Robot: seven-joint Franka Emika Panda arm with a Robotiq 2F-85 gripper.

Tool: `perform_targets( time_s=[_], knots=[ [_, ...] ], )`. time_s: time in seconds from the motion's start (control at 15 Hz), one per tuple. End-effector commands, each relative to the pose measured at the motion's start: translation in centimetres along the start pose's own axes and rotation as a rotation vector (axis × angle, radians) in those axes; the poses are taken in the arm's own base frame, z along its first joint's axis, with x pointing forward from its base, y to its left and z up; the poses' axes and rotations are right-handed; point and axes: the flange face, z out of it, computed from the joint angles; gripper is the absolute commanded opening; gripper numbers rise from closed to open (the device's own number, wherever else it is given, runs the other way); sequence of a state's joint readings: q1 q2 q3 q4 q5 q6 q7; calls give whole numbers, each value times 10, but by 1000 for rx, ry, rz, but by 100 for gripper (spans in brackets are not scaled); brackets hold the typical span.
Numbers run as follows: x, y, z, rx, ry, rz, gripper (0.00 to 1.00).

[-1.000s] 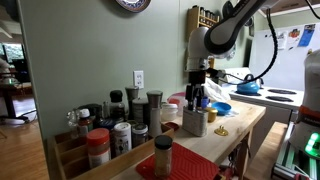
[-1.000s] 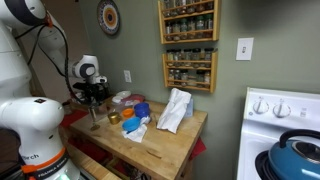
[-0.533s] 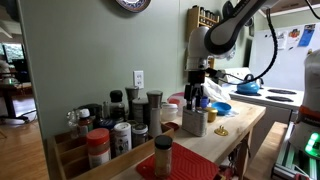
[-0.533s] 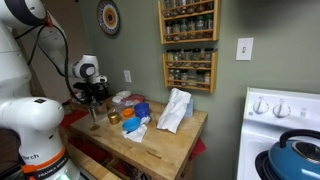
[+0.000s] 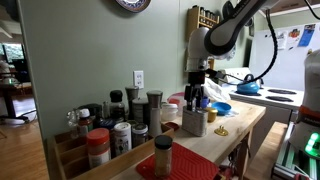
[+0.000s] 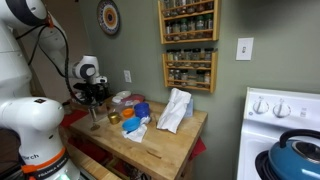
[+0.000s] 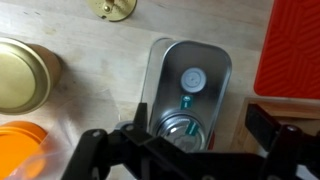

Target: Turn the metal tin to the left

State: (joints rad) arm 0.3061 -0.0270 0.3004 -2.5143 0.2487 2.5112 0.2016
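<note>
The metal tin (image 7: 188, 95) is seen from above in the wrist view as a silvery rounded-rectangular top with a round cap and a round pour spout. It stands upright on the wooden counter (image 7: 95, 50). In an exterior view the tin (image 5: 194, 122) stands below the arm. My gripper (image 7: 185, 140) is open and hovers right over the tin, one dark finger to its left and one to its right, with gaps on both sides. In both exterior views the gripper (image 5: 196, 100) (image 6: 95, 100) points straight down.
A gold-lidded jar (image 7: 20, 75) and an orange object (image 7: 25, 155) are left of the tin, a red mat (image 7: 295, 45) right, a small brass piece (image 7: 112, 8) beyond. Several spice jars (image 5: 110, 130), a shaker jar (image 5: 163, 155), a blue bowl (image 5: 218, 108) and a white cloth (image 6: 175, 108) share the counter.
</note>
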Motion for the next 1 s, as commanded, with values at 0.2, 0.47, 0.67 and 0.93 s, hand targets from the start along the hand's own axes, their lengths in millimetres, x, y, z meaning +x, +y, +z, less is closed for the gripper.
perform_targets(
  time_s=[0.2,0.47,0.67,0.93],
  knots=[
    [-2,0,16,-20,-16,24,100],
    [-1,1,21,-19,-22,28,73],
    [-1,2,20,-29,-19,27,59],
    [-1,3,10,-78,2,8,42]
  ],
)
